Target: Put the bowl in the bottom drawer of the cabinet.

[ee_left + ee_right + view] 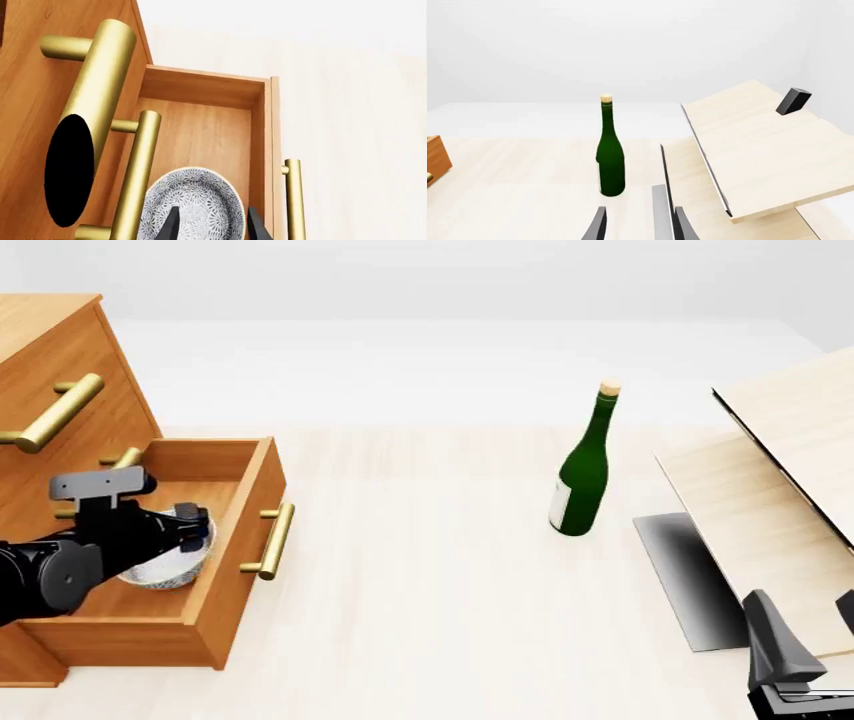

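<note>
Over on the left, the cabinet [54,350] stands tall, and its bottom drawer [227,570] is pulled out, brass handle [274,540] facing the open table. The left gripper [180,532] is down inside that drawer, and the bowl [167,565] is right there at its fingertips. From the left wrist view the bowl [193,205] shows its speckled grey-and-white pattern, sitting directly ahead of the left gripper [212,226], the two dark fingers [172,225] standing a modest way apart with the bowl's rim running between them. Whether they pinch that rim or merely straddle it, I cannot tell. The bowl lies over the drawer's wooden floor, close to the front wall and its handle [293,200], with the upper drawers' brass handles [100,85] looming just beside the wrist.

Moving across, a green bottle [582,465] stands upright mid-table, well apart from either pincer.

Far right, the right gripper [801,640] hangs low near the table's edge, beside the pale boards [787,440]. Its fingers [597,225] stand apart with nothing between them, the bottle [610,150] well ahead of it.
</note>
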### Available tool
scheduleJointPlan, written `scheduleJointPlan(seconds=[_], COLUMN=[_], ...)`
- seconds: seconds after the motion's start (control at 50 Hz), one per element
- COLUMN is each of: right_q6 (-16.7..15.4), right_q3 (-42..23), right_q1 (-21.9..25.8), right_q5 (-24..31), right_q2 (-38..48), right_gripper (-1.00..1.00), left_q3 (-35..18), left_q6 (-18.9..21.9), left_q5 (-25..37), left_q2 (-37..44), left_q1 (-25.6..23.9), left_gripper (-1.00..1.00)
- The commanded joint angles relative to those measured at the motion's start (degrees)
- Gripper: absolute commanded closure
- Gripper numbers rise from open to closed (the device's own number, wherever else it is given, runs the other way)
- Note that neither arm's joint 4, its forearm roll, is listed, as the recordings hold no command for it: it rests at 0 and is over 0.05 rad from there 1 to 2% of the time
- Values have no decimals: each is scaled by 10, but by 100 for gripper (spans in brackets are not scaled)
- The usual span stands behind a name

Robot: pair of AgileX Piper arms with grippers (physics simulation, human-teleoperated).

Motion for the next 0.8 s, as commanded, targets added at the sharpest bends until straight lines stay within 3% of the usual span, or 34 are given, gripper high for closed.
scheduleJointPlan(seconds=[0.02,0.34,0.4,0.8], right_q6=[0,0,0,0], right_q3=[0,0,0,0], right_q1=[0,0,0,0], right_q5=[0,0,0,0], right_q2=[0,0,0,0], right_gripper=[-100,-100,-100,-100], left_q3=[0,-11,-15,-22], left_q6=[-1,-15,-35,-68], left_q5=[-2,14,23,47], left_q2=[-6,-34,-50,-115], left_q1=[4,-28,-47,-63], left_gripper=[-100,-100,-100,-100])
